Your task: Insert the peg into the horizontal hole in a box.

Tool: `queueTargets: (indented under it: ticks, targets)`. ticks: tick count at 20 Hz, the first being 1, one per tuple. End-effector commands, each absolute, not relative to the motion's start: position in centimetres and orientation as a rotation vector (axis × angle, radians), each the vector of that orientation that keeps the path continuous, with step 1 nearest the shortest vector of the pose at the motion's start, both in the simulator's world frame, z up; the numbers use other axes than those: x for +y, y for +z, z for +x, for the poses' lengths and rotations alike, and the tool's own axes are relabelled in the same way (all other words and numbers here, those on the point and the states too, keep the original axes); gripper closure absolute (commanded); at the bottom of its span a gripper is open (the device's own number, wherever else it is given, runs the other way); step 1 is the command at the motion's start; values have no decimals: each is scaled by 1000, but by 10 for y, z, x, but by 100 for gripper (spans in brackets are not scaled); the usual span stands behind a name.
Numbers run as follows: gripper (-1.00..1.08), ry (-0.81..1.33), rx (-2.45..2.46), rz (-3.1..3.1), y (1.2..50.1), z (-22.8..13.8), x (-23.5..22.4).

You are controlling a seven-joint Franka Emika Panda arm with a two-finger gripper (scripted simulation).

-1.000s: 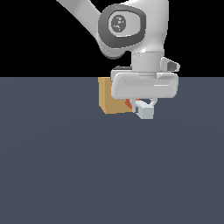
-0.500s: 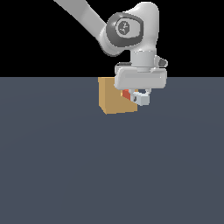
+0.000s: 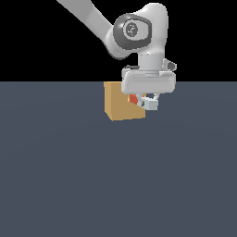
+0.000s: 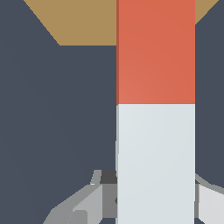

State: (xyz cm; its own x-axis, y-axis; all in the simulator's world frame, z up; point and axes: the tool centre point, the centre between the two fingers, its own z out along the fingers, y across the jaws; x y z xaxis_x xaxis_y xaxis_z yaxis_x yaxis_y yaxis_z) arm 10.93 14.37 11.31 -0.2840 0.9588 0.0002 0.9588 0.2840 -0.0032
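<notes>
the fingers (image 3: pixel 149 102) pinch the pale end of the slim orange-and-white square peg (image 4: pixel 155 109), its long axis aimed orange-end-first at the tan cube box (image 3: pixel 119 104).

My wrist now oriented about the same as a second ago: broad hand face still toward exterior view, only looking smaller. My gripper (image 3: pixel 146 99) higher and closer to box (image 3: pixel 121 102) than before, shifted toward exterior view's left. Peg (image 3: pixel 140 101) carried along, orange end still overlapping box's face where earlier it sat nearer box's right edge, lower. Grey end trails toward exterior view's right.
</notes>
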Motion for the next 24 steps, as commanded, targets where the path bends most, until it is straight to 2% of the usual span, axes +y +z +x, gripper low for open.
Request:
queueTargets:
  ticks: [1, 8, 18, 24]
  targets:
    - [108, -1, -2519, -1879, 116, 111, 144]
    - [108, 2, -2518, -1878, 114, 108, 151]
    - [108, -1, -2519, -1878, 116, 85, 223]
    - [108, -1, -2519, -1878, 116, 80, 241]
